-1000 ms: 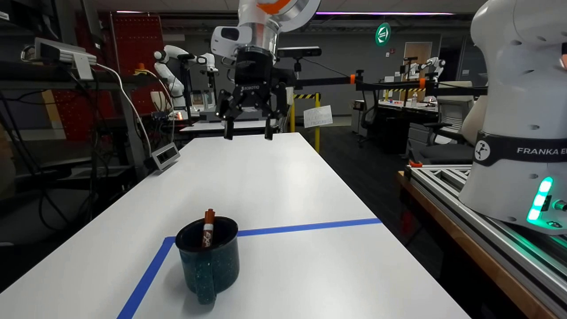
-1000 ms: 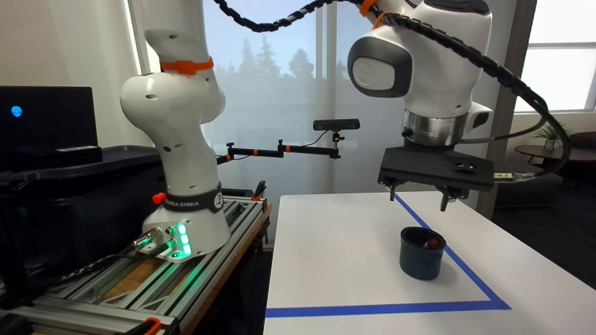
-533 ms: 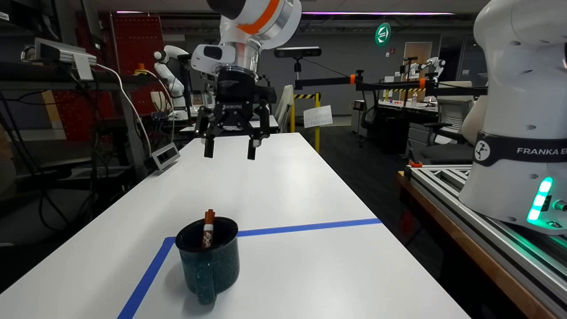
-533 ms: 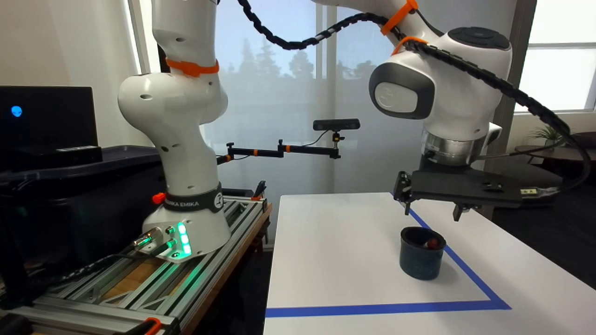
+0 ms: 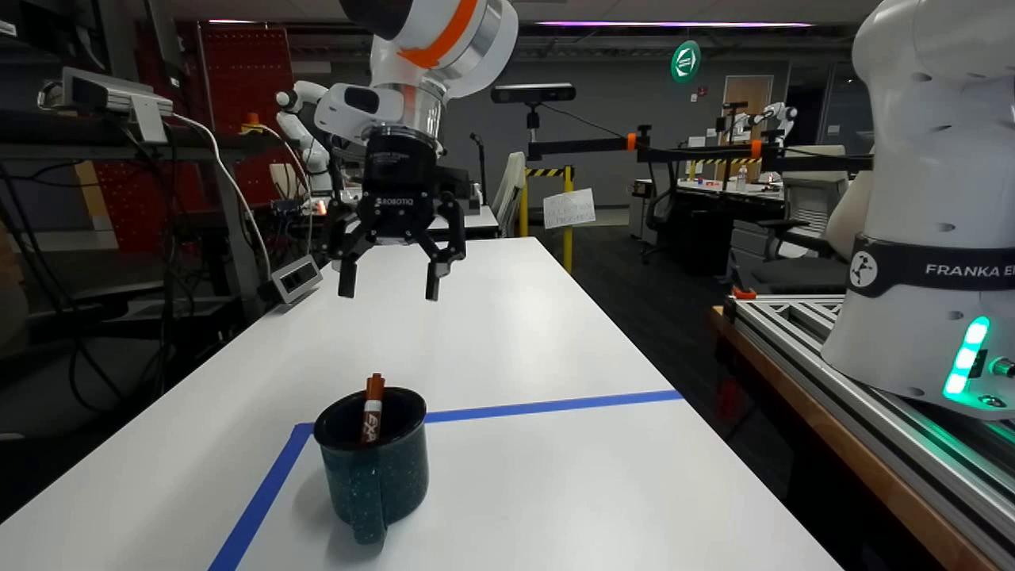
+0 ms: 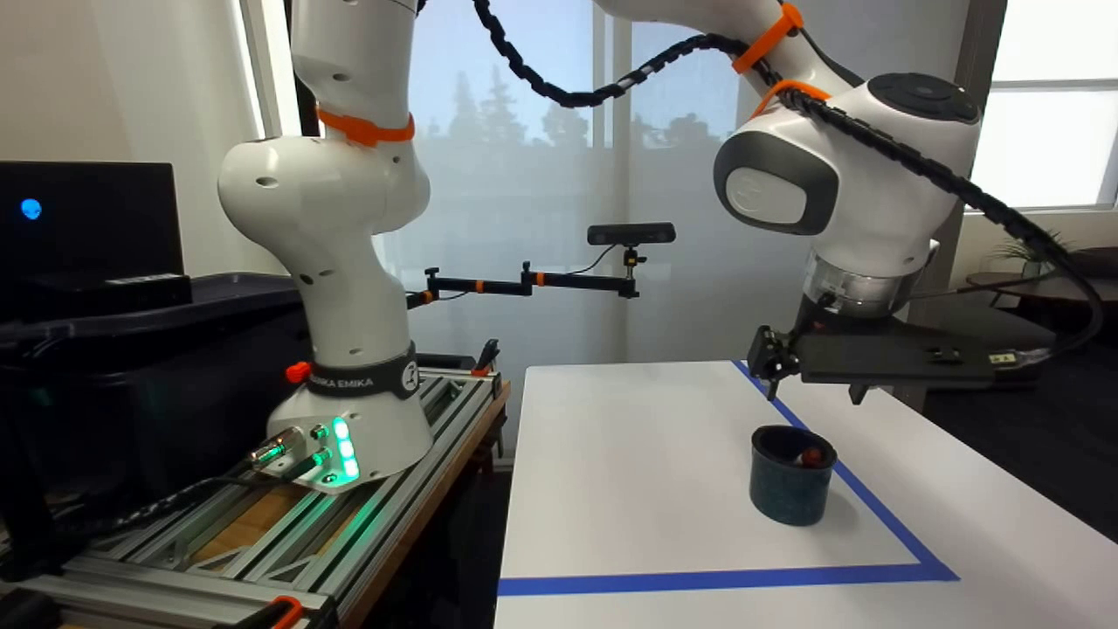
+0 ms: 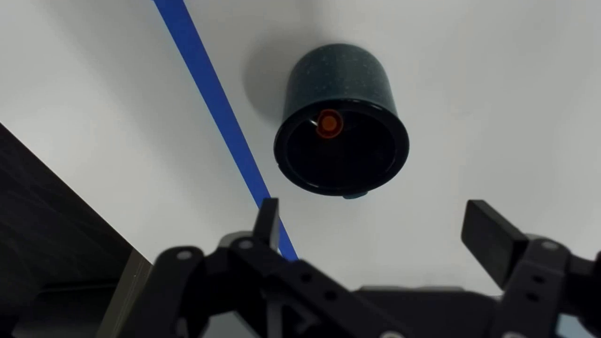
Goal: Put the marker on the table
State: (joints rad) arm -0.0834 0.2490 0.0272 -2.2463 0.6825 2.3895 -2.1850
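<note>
The marker (image 5: 373, 408) stands tilted inside the dark teal-blue cup (image 5: 381, 484), its orange-red tip above the rim and its lower end hidden. In an exterior view only a reddish end of the marker (image 6: 810, 457) shows in the cup (image 6: 790, 494). The cup stands upright on the white table (image 5: 492, 333), beside the blue tape. My gripper (image 5: 389, 292) is open and empty, above the table and higher than the cup. In the wrist view the marker's end (image 7: 329, 124) and the cup (image 7: 340, 80) lie ahead of the open fingers (image 7: 371, 220), apart from them.
Blue tape (image 5: 555, 407) marks lines on the table near the cup. A small grey device (image 5: 296, 279) sits at the table's edge. The robot's base (image 6: 349, 437) stands on a metal frame beside the table. A camera on a boom (image 6: 631, 234) hangs over the area.
My gripper has moved left and lower in an exterior view, and right in an exterior view, with its tilt changed. It stays open. The cup and marker have not moved.
</note>
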